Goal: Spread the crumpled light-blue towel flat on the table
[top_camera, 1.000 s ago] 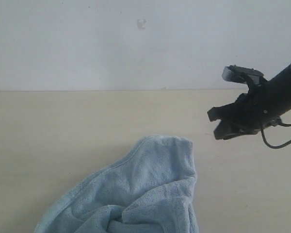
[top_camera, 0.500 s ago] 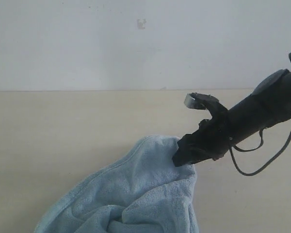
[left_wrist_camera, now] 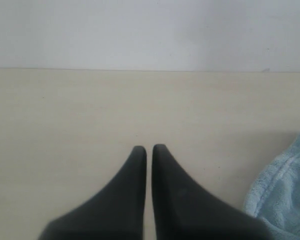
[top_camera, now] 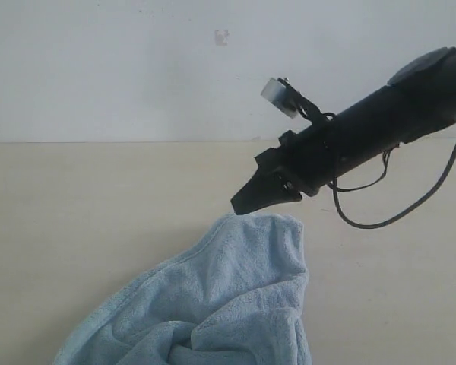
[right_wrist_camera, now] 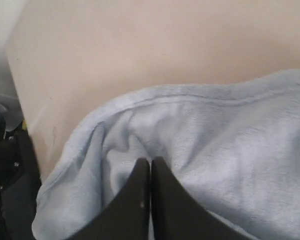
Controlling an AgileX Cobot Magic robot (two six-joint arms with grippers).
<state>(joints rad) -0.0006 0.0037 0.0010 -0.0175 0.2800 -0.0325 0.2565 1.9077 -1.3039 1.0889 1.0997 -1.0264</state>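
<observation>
At the bottom of the exterior view, we see the towel (top_camera: 228, 296) lying crumpled on the table (top_camera: 99, 213). The right gripper (top_camera: 241, 206) has its jaws pressed together at the towel's far edge; they nip no cloth. The left gripper (left_wrist_camera: 148, 149) is likewise closed, over bare table beside the towel.

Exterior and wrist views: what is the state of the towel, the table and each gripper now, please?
towel: crumpled, lying on the table, not spread
table: partly covered by the towel
left gripper: shut, empty, apart from the towel
right gripper: shut over the towel's hem; it pinches no cloth
</observation>
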